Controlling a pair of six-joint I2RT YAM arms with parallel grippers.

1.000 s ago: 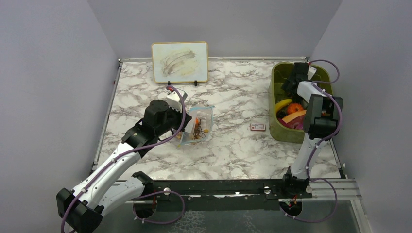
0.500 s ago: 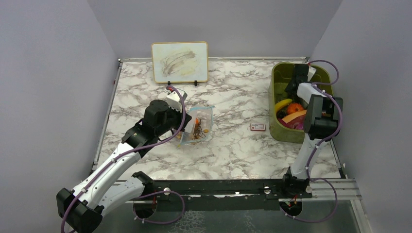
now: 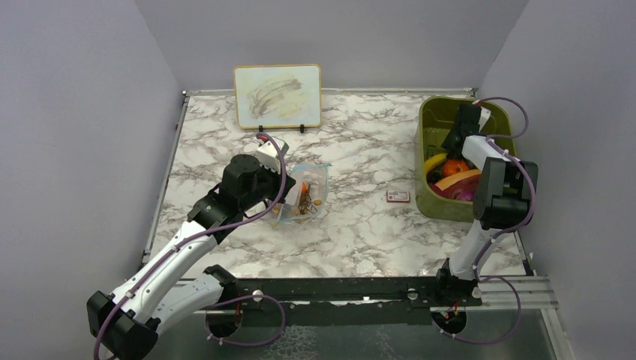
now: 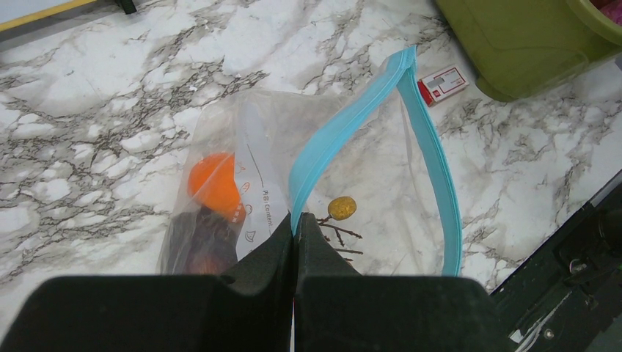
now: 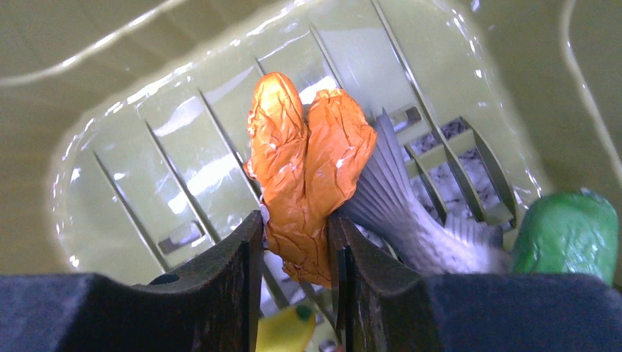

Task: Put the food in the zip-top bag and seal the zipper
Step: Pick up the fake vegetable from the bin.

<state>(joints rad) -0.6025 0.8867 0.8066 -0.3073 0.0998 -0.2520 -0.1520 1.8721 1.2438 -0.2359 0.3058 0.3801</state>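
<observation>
Marble table (image 3: 360,232) from above: I see the zip-top bag (image 3: 309,191) left of centre, food (image 3: 453,166) in the olive bin (image 3: 439,208). Left wrist: my left gripper (image 4: 295,233) pinches the zipper (image 4: 345,128), fingers together. Right wrist: my right gripper (image 5: 297,238) clamps an orange crinkled piece (image 5: 308,158) over the bin floor.

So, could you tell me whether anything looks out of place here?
Only the small red-and-white card lies loose on the table beside the green bin, apart from the food; nothing looks spilled or damaged.
</observation>
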